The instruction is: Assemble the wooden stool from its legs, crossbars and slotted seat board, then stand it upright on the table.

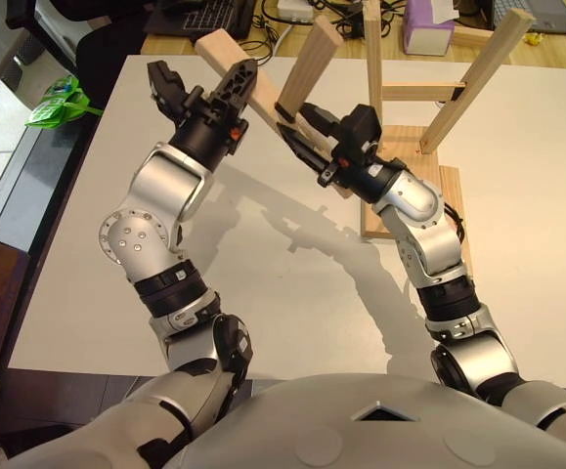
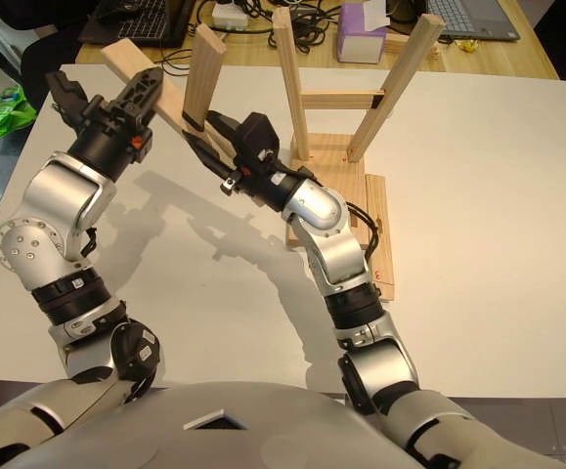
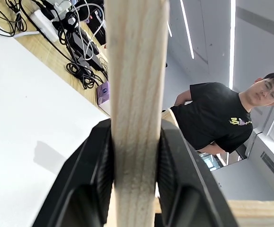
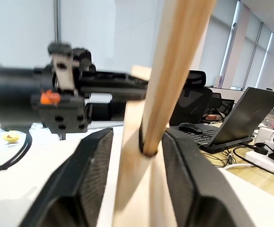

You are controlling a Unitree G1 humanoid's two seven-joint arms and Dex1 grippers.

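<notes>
A long wooden leg (image 1: pixel 226 57) is held tilted above the table's far left part. My left gripper (image 1: pixel 240 84) is shut on its upper half. My right gripper (image 1: pixel 298 129) is opening near its middle, where a second wooden bar (image 1: pixel 314 61) meets it at an angle and rises away. In the right wrist view that bar (image 4: pixel 174 56) enters the leg between the black pads (image 4: pixel 92 175). The slotted seat board (image 1: pixel 412 181) lies flat on the table to the right. Two legs (image 1: pixel 476 80) stand up from it, joined by a crossbar (image 1: pixel 417 93).
The white table (image 1: pixel 152 351) has open room at its middle and near side. Behind its far edge, a wooden desk carries cables, a keyboard, a purple box (image 1: pixel 429 24) and a laptop. A green bag (image 1: pixel 56 103) lies on the floor at the left.
</notes>
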